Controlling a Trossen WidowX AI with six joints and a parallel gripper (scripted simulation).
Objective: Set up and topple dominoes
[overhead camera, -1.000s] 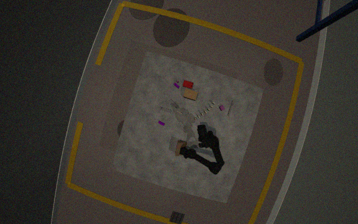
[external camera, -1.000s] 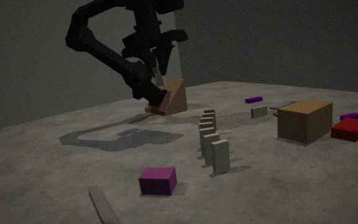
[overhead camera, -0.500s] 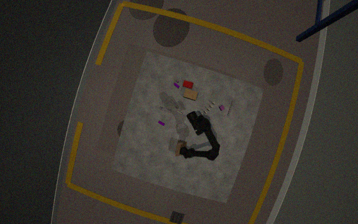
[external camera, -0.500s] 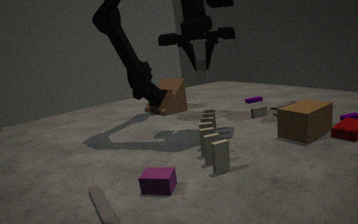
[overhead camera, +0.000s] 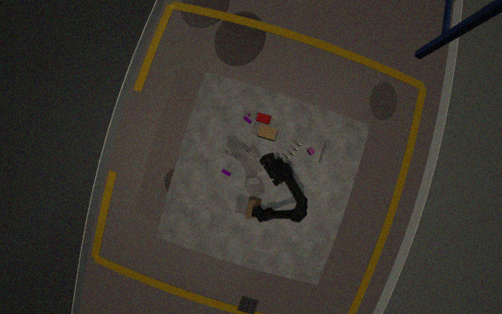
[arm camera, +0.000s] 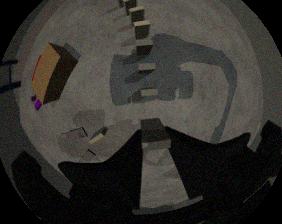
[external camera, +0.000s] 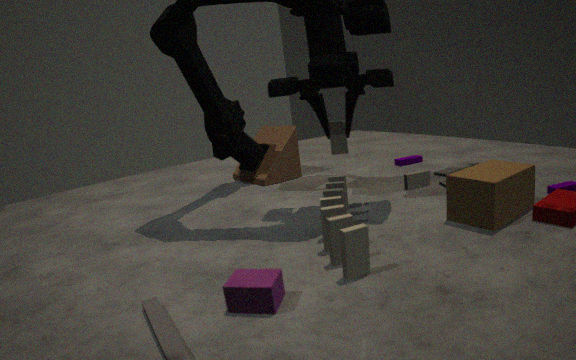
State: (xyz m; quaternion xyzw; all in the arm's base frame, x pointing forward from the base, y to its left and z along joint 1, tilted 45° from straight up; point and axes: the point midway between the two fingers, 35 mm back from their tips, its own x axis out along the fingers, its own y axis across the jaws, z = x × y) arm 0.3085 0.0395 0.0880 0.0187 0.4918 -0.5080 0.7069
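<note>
My gripper [external camera: 338,134] [arm camera: 152,131] is shut on a pale domino [external camera: 339,144] [arm camera: 156,144], which hangs upright in the air beyond the far end of the row in the exterior view. Several pale dominoes stand upright in a slightly curved row; the nearest one [external camera: 355,252] is closest to the exterior camera, and the one at the gripper's end [arm camera: 149,92] shows in the wrist view. Another pale domino [external camera: 417,180] [arm camera: 97,139] rests apart from the row, low on its long edge. In the top view the arm hides the fingertips and part of the row.
A tan box [overhead camera: 267,133] [external camera: 490,195] [arm camera: 46,75] and a red block [overhead camera: 263,118] [external camera: 563,207] stand to one side. A magenta block [overhead camera: 311,151] [external camera: 254,292] lies near the row's near end, with a grey bar [external camera: 167,330] nearer the exterior camera. A purple bar [overhead camera: 226,173] [external camera: 408,160] lies farther off.
</note>
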